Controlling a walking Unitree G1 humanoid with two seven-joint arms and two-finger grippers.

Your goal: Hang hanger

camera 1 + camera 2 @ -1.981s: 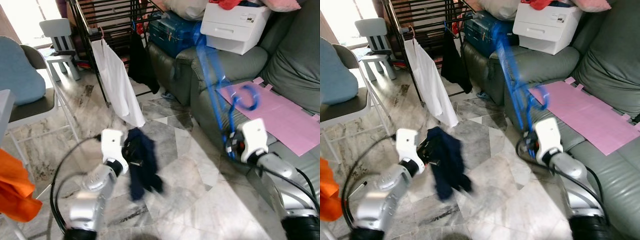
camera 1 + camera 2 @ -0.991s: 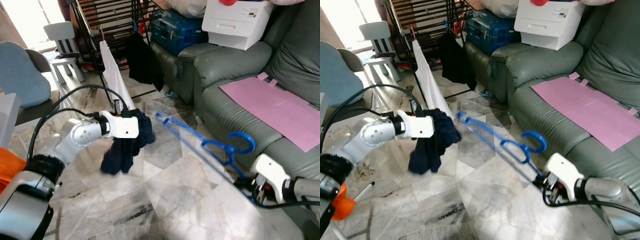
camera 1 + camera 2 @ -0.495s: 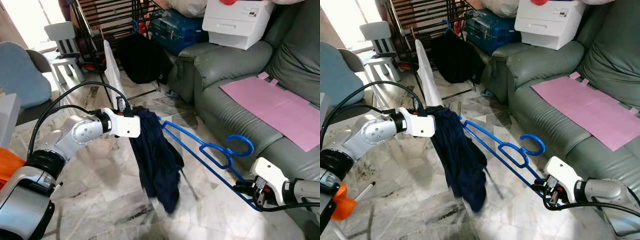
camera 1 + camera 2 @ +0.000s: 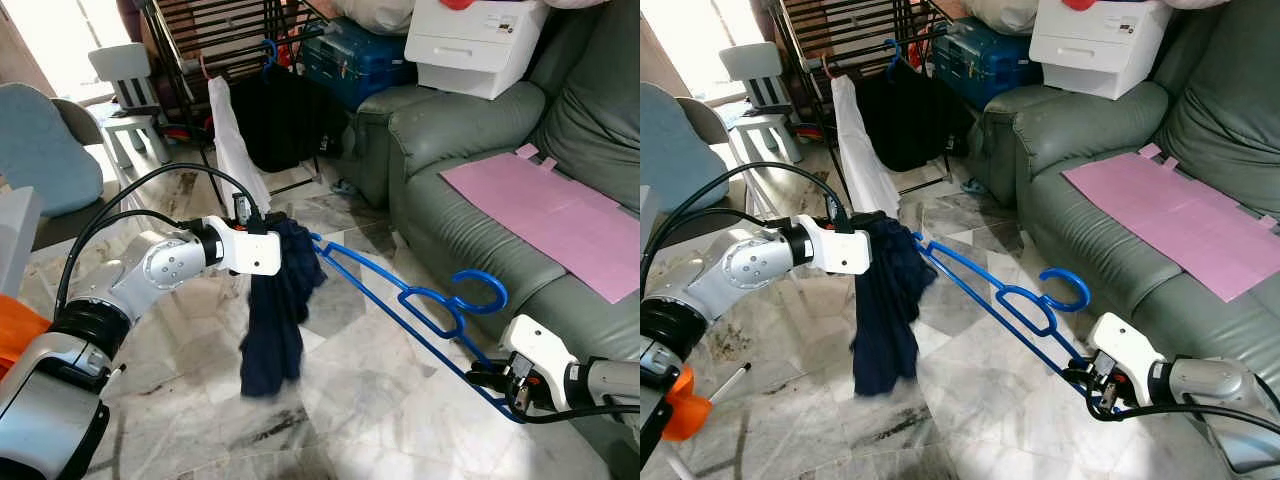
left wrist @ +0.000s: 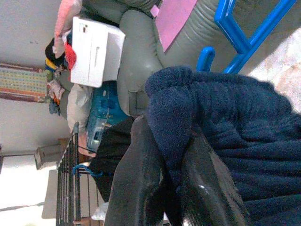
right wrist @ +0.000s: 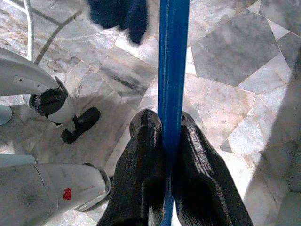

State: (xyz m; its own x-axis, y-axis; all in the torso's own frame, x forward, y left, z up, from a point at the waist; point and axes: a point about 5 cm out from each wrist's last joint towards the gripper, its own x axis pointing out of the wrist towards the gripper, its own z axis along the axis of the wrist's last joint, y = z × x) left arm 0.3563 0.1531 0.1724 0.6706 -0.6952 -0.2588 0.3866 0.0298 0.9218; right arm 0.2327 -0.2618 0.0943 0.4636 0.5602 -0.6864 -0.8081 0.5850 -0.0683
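A blue plastic hanger (image 4: 400, 293) slants upward above the marble floor, its far end reaching the dark navy garment (image 4: 276, 310). My right gripper (image 4: 492, 382) is shut on the hanger's near end, low at the right in front of the sofa; its fingers (image 6: 148, 155) clamp the blue bar (image 6: 172, 70). My left gripper (image 4: 268, 232) is shut on the top of the navy garment, which hangs down limp from it. In the left wrist view the black fingers (image 5: 141, 188) pinch the navy knit cloth (image 5: 225, 122).
A dark drying rack (image 4: 215, 40) stands at the back with a white shirt (image 4: 232, 140) and a black garment (image 4: 285, 120) on it. A green sofa (image 4: 500, 150) with a pink sheet (image 4: 555, 220) is on the right. A chair (image 4: 50, 170) and orange cloth (image 4: 15, 330) are at left.
The navy garment has swung back toward my left gripper and hangs shorter than half a second ago. A second ago the hanger pointed much the same way; both grippers moved earlier and hold still now.
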